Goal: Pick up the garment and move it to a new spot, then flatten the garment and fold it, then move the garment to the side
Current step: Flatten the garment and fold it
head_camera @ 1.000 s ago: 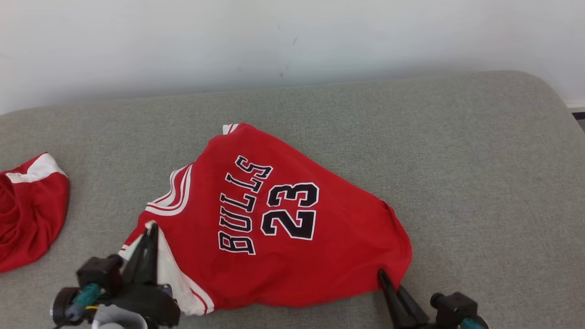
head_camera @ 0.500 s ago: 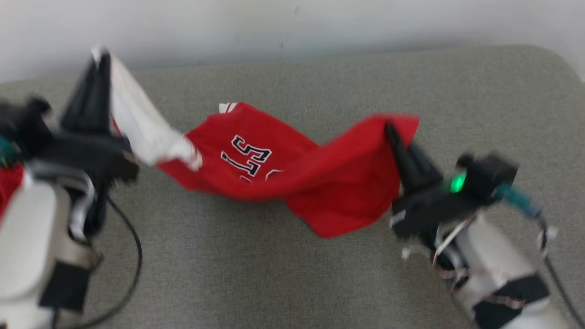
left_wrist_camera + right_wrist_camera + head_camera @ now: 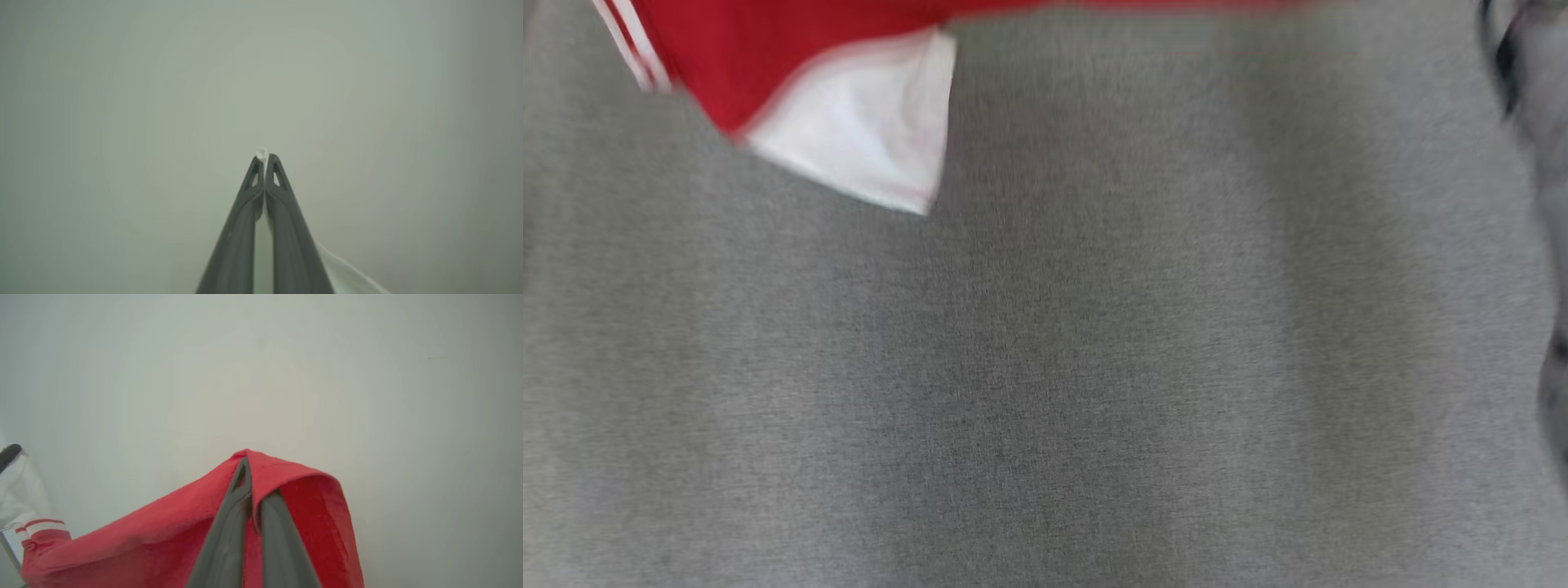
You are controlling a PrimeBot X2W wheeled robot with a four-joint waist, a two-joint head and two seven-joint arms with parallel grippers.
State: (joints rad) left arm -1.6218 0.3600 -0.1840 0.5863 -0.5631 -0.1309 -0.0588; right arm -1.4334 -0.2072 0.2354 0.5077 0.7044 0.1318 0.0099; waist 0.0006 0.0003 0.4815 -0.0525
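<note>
- We have the left claw (image 3: 264, 157) pinched shut on a white edge of the garment (image 3: 347, 275). A sliver of white cloth pokes out past its tips in the middle of the left wrist frame.
- The right claw (image 3: 250, 475) is clamped on the red hem (image 3: 286, 473), which drapes over its fingers in the lower middle of the right wrist frame and sags toward the lower left.
- In the head frame the garment hangs blurred along the upper left edge, with a white panel (image 3: 866, 139) dipping below the red, over the grey cushioned surface (image 3: 1045, 367).
- We judge the pick-up done: the cloth is held at two points, strung between the claws, and seems lifted off the surface.
- We cannot tell from these frames where the new spot is.
- Left to do: laying it down there, flattening it, folding it, and moving it to the side.
</note>
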